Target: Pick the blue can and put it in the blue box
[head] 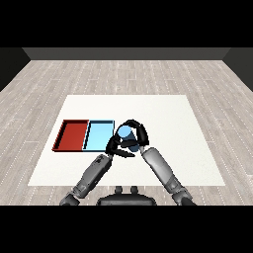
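Both our forearms are reaching in from the near edge of the table (197, 148) and meeting just right of the blue tray (99, 136), which we are taking as our landmark. We are curling our right hand (140, 134) round the can (124, 132), fingers arching over its top and far side, so that hand is clamped on it. The can is sitting just beside the blue tray's right wall, outside the tray, and whether it is resting on the table or lifted off it we cannot tell. Its long axis is running roughly upright, tilted a little, with the pale round top facing us. Our left hand (117, 148) is hanging at the blue tray's near right corner, just below the can; its fingers look relaxed and are holding nothing. No brand, label or writing is showing on the can or the trays.

We are judging that the coming move turns on one thing: the blue tray is lying directly left of the held can, so our left hand should first close on the can and take it over from the right. The red tray (71, 134) is adjoining the blue tray's far left side.
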